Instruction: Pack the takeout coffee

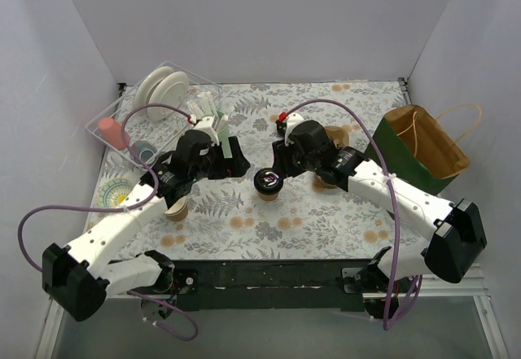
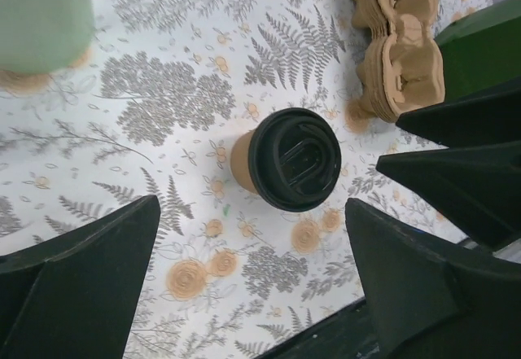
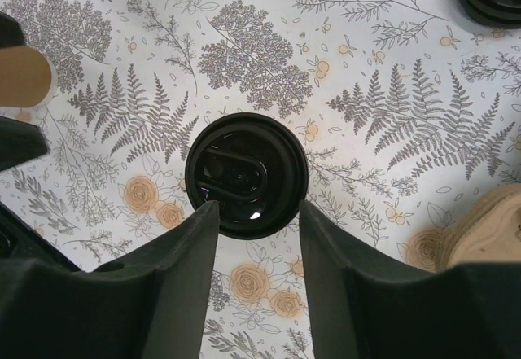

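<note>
The takeout coffee [image 1: 268, 182] is a small kraft-brown cup with a black lid, upright on the floral cloth between my two arms. My left gripper [image 2: 252, 212] is wide open with only cloth between its fingers, and the cup [image 2: 293, 159] stands just beyond its tips. From above, my right gripper [image 3: 256, 208] hovers over the far edge of the black lid [image 3: 247, 174]. Its fingers stand apart and hold nothing. In the top view the left gripper [image 1: 234, 160] and right gripper [image 1: 279, 164] sit just behind the cup.
An open brown paper bag [image 1: 427, 143] with a green side stands at the right. A moulded-pulp carrier [image 2: 399, 41] lies beside it. A mint-green cup of straws [image 1: 213, 119] and a dish rack [image 1: 155, 107] are at the back left. Another brown cup [image 1: 176, 208] stands front left.
</note>
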Available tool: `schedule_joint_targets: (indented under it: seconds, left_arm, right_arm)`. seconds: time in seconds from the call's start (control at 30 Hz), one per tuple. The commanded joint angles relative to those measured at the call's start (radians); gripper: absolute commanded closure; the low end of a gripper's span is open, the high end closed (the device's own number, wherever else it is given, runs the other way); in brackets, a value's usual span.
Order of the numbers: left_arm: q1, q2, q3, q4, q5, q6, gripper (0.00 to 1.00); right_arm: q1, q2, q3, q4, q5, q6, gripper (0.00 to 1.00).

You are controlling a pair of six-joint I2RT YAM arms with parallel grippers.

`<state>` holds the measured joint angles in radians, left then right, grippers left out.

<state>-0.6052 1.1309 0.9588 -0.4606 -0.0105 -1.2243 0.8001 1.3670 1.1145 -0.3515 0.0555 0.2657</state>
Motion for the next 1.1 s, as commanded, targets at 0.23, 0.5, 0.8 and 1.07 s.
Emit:
schedule_joint_targets:
  seconds: [0.23, 0.5, 0.8, 1.07]
  left_arm:
    - [-0.004, -0.290, -0.196, 0.106, -0.218, 0.212, 0.02]
    - [-0.004, -0.411, -0.238, 0.119, -0.256, 0.240, 0.02]
    - [-0.004, -0.438, -0.242, 0.123, -0.261, 0.250, 0.02]
    - [-0.004, -0.433, -0.241, 0.120, -0.267, 0.252, 0.02]
  right_arm:
    - [0.057, -0.011, 0.007, 0.028, -0.020, -0.025, 0.45]
    - [0.154, 0.110, 0.056, 0.029, 0.105, -0.037, 0.57]
    - [0.182, 0.208, 0.093, 0.029, 0.150, -0.066, 0.62]
    - [0.197, 0.221, 0.087, 0.029, 0.176, -0.082, 0.82]
